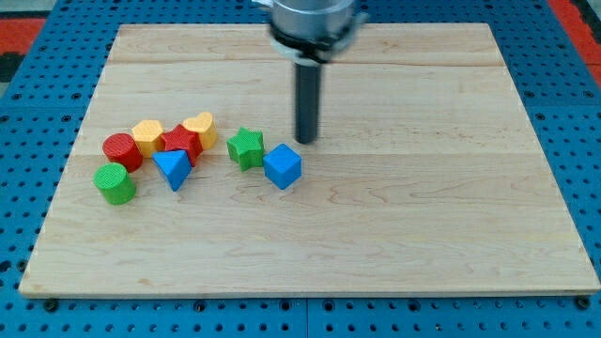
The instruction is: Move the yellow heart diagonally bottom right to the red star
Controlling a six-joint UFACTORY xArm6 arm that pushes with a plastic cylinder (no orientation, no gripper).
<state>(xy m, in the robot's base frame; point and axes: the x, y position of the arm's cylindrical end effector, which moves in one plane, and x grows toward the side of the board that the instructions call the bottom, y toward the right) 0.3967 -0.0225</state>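
Nearest the view's bottom, the green cylinder [115,183] is sitting at the lower left of the cluster on the wooden board [376,244]. Taking the red star [180,142] as the landmark: the yellow heart [201,127] is lying just to its upper right, touching or very nearly touching it; the yellow hexagonal block [147,135] is pressing in from its left, with the red cylinder [122,150] further left; the blue triangular block [173,168] is resting just below it. The green star [246,148] and the blue cube [282,166] are standing off to its right, apart from it.

The arm is carrying no gripper, only a rod, so nothing is being grasped; its tip [306,141] is hovering well to the right of the red star, just above and right of the blue cube, touching no block.

By the look of it, the approach step is underway and the heart is not yet being pushed. The next move is probably calling for the tip to travel round to the heart, then push it off to the right, toward the green star.
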